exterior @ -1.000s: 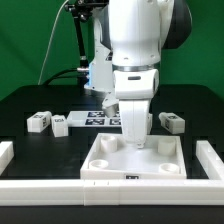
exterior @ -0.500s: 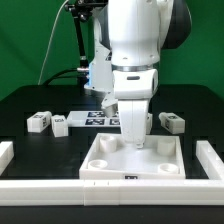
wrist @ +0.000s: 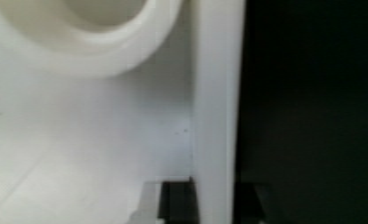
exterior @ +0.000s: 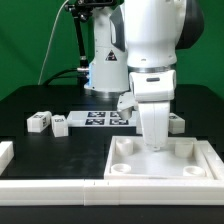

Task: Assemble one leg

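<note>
The gripper (exterior: pixel 155 145) is straight down on the panel (exterior: pixel 160 166), near its 12 o'clock edge. The jaws are pinching the panel; the wrist view is just a blurry panel wall and a socket (wrist: pixel 92 25). One leg (exterior: pixel 38 121) sits well off at the gripper's 9 o'clock. A second leg (exterior: pixel 60 124) is just beside it, with the marker board (exterior: pixel 100 118) at their 3 o'clock.

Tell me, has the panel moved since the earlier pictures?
Yes. The panel slid toward the exterior view's right; its left edge now lies further right along the fixed marker board.
</note>
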Robot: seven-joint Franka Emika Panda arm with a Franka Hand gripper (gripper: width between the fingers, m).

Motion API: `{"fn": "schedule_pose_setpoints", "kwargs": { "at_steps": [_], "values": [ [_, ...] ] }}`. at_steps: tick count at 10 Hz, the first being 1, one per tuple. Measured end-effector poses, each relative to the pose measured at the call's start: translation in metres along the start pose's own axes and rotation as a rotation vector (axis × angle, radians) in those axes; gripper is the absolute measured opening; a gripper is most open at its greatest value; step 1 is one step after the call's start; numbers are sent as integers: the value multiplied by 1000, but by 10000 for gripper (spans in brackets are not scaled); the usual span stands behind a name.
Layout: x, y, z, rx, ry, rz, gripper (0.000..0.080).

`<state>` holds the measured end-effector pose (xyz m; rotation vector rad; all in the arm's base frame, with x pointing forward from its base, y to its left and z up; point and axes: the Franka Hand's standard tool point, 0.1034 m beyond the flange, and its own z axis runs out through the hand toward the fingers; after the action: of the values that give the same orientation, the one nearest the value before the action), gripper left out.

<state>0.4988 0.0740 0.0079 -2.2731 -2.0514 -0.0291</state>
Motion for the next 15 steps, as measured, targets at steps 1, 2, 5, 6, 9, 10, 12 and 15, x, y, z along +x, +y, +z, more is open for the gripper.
{"fn": "schedule_pose_setpoints", "kwargs": {
  "at_steps": [1,2,5,6,9,10,12,15],
  "values": [
    [0,0,0,3,-1,6,61],
    [0,0,0,3,-1,7,61],
    [-1,0,0,3,-1,8,147],
    [-1,0,0,3,-1,9,353],
    [-2,0,0,3,0,10,524],
    [-2,0,1,3,0,10,623],
    [-2,0,1,3,0,11,648],
    [0,-1,-5,-4,-1,52,649]
  ]
}}
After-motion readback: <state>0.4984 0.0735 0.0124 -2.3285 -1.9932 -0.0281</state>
